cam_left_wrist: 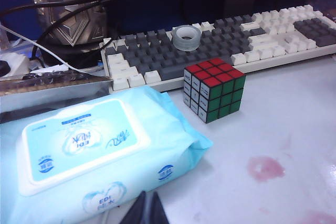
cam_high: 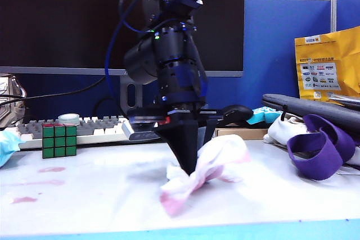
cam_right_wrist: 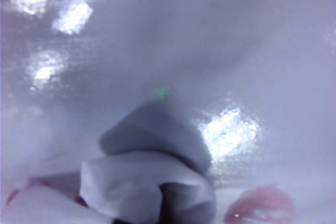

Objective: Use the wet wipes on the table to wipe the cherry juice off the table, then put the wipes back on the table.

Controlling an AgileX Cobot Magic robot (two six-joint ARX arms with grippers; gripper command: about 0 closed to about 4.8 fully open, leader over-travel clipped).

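Exterior view: right gripper point(cam_high: 187, 168) pins the wet wipes point(cam_high: 209, 168) to the table point(cam_high: 101, 192).
Its dark fingers point straight down, closed on the crumpled, pink-stained sheet near the table's middle front. Cherry juice point(cam_high: 50, 170) lies in smears off to the left, in front of a Rubik's cube point(cam_high: 59, 140) and a keyboard point(cam_high: 95, 127). Left gripper point(cam_left_wrist: 148, 208), fingers pressed together on nothing, sits over the blue wipes packet point(cam_left_wrist: 100, 156); another juice blotch point(cam_left_wrist: 265, 167) shows nearby.
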